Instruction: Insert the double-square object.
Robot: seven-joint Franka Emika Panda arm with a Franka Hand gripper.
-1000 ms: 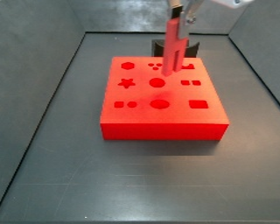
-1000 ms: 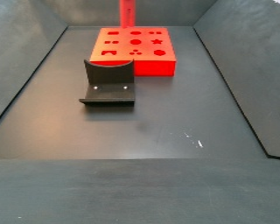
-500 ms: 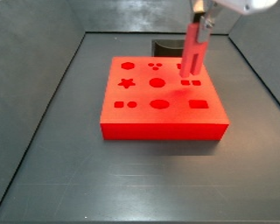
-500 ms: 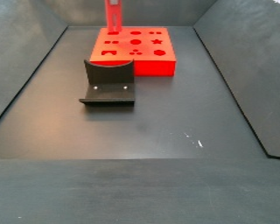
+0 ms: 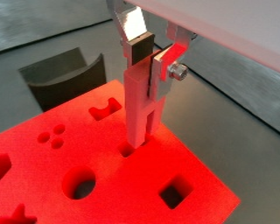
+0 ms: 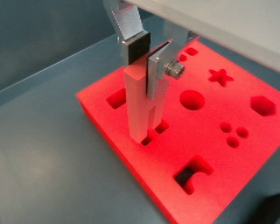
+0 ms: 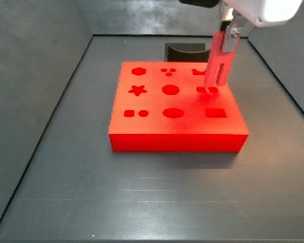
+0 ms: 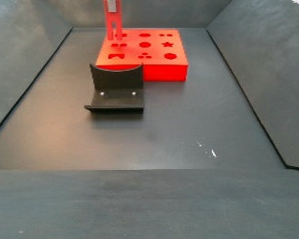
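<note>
My gripper (image 5: pixel 149 54) is shut on the double-square object (image 5: pixel 143 101), a long bright red peg held upright. It also shows in a wrist view (image 6: pixel 142 101) and in both side views (image 7: pixel 220 65) (image 8: pixel 112 26). The peg's lower end hangs over a pair of small square holes (image 7: pixel 207 91) near one edge of the big flat red block (image 7: pixel 178 106). In both wrist views the tip is just above the block's top at those holes. The block also shows in a side view (image 8: pixel 143 54).
A dark grey curved holder (image 8: pixel 115 88) stands on the floor beside the block; it shows behind the block in a side view (image 7: pixel 184 48) and in a wrist view (image 5: pixel 63 74). Sloping grey walls (image 7: pixel 41 85) ring the dark floor.
The gripper has carried the peg sideways over the block from near its middle to the pair of square holes, and lowered it until its tip is just above the block's top.
</note>
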